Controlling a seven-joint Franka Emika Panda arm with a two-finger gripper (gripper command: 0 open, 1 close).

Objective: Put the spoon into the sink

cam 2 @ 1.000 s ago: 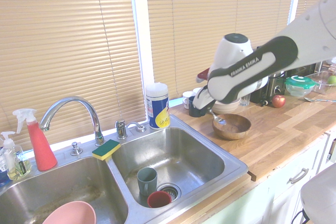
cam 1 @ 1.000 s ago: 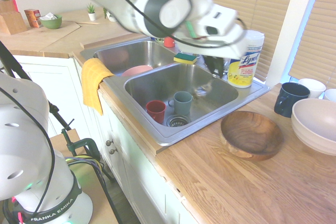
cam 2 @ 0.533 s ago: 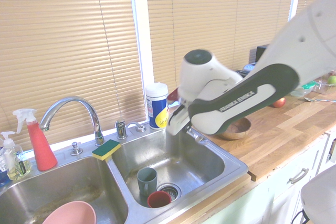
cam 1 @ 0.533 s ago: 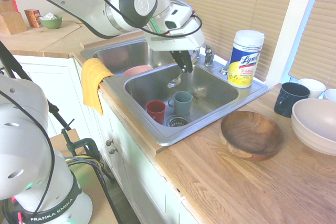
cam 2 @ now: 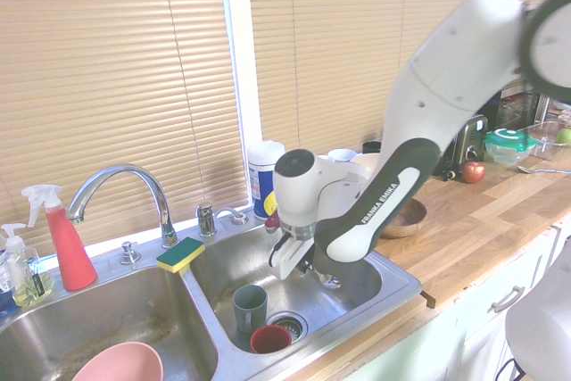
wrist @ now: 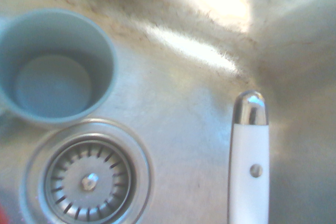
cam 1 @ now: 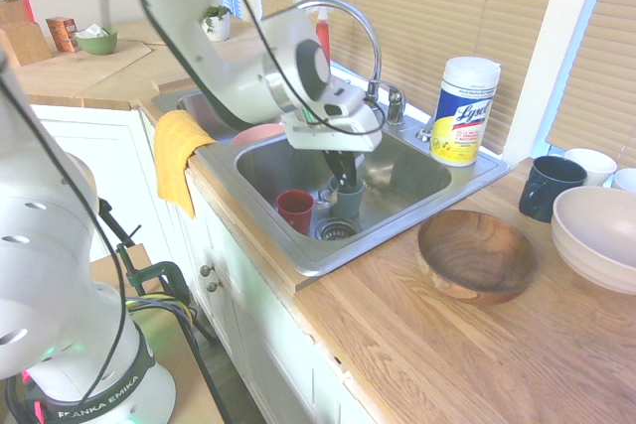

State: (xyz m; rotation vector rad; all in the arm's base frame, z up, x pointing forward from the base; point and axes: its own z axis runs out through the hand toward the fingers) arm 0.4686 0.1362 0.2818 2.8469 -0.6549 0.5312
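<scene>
My gripper [cam 1: 341,168] hangs inside the right basin of the steel sink [cam 1: 260,217], well above its floor and next to a teal mug [cam 1: 350,196]. It is shut on the spoon [cam 2: 331,281], whose shiny bowl shows below the fingers in the second exterior view. The wrist view shows the spoon's white handle [wrist: 248,156] with a metal tip over the basin floor, beside the teal mug [wrist: 52,66] and the round drain [wrist: 89,179]. The arm hides most of the spoon in the first exterior view.
A red cup [cam 1: 295,211] stands by the drain near the mug. A pink bowl [cam 1: 260,133] lies in the left basin. The faucet [cam 1: 350,17], a wipes canister [cam 1: 463,111] and a sponge [cam 2: 180,254] line the back rim. A wooden bowl [cam 1: 475,255] sits on the counter.
The arm has swung from above the counter's wooden bowl over the rim and down into the right basin, carrying the spoon with it. The gripper stayed shut throughout.
</scene>
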